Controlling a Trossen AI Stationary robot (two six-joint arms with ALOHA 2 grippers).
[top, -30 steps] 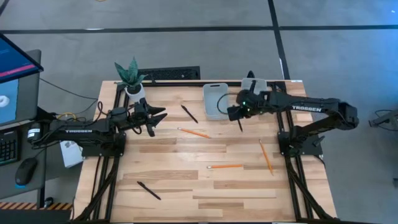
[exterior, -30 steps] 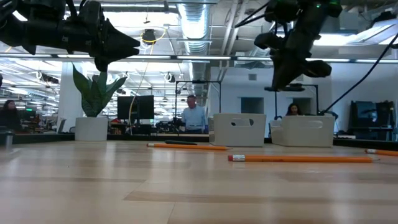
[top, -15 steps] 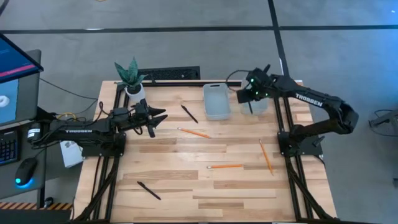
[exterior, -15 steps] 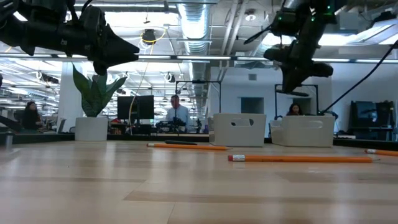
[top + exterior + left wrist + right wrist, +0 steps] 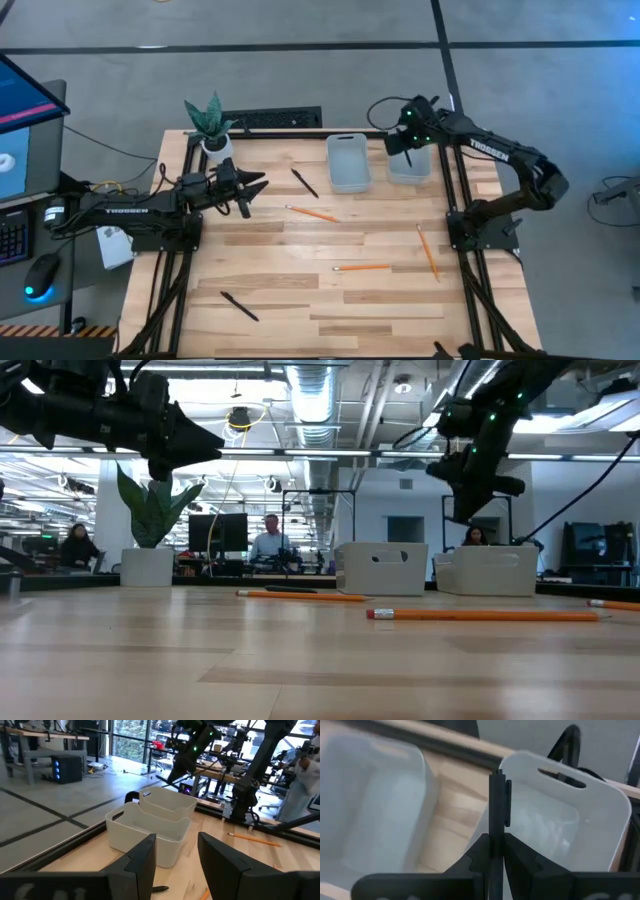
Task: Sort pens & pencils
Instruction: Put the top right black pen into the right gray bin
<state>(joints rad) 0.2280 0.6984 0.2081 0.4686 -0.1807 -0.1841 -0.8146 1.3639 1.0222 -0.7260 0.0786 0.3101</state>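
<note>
The right gripper (image 5: 407,145) hung over the right-hand white bin (image 5: 410,172) at about one o'clock on the table, its fingers (image 5: 517,855) pinched tight on a black pen (image 5: 495,802); in the right wrist view the pen stood straight up out of the closed fingers, its clip showing, with that bin's handle slot behind it and the second white bin (image 5: 367,805) beside it. The left-hand bin (image 5: 348,162) sat at about twelve o'clock, just beside the other; I could not tell whether either bin held anything.

The left gripper (image 5: 252,187) waited near ten o'clock, above the wood and beside the potted plant (image 5: 210,122), its fingers (image 5: 216,855) spread apart and holding nothing.

On the table (image 5: 280,265), a second black pen (image 5: 304,182) lay at about eleven o'clock, close to the left-hand bin but apart from it; a third black pen (image 5: 239,306) lay well away near seven o'clock. One orange pencil (image 5: 311,213) lay slanted just above the centre; another orange pencil (image 5: 362,268) lay level toward five o'clock; the third orange pencil (image 5: 428,251) lay nearly upright at about four o'clock, near the right edge. In the low view, people (image 5: 268,540) sat at desks far behind the table.
</note>
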